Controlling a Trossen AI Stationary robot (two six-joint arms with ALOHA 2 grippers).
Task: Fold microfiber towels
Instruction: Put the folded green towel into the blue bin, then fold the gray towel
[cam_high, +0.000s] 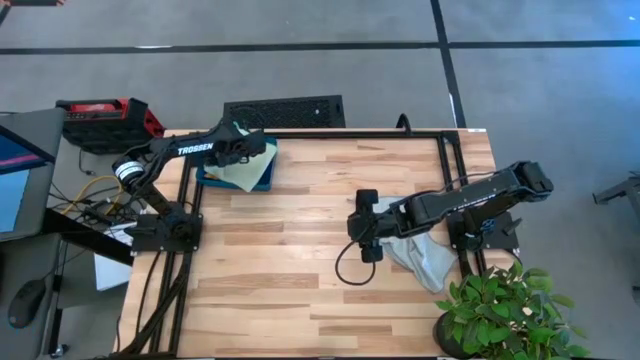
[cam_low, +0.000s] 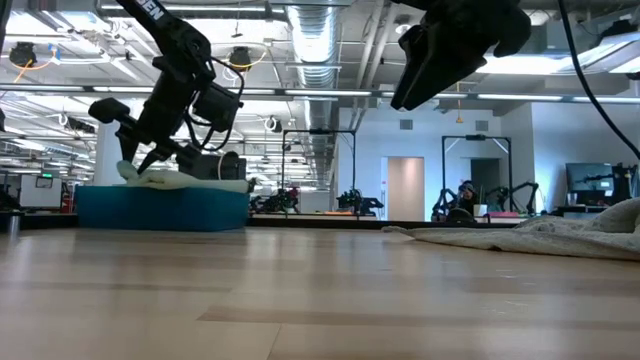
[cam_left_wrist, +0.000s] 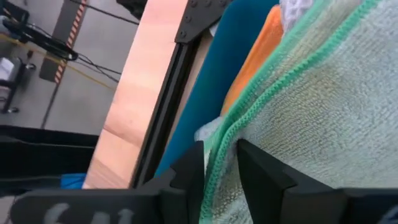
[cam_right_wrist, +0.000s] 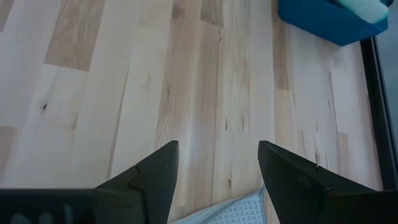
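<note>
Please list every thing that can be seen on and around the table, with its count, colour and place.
green towel: one, light green, on top of the pile in the tray, its edge between the left gripper's fingers.
orange towel: one, orange, under the green one in the tray.
grey towel: one seen, pale grey, crumpled on the table's right side.
tray: one, dark teal, far left part of the table.
table: one, light wood.
plant: one, green, near right corner.
left gripper: partly open around the green towel's edge at the tray.
right gripper: open, above the grey towel's edge.
</note>
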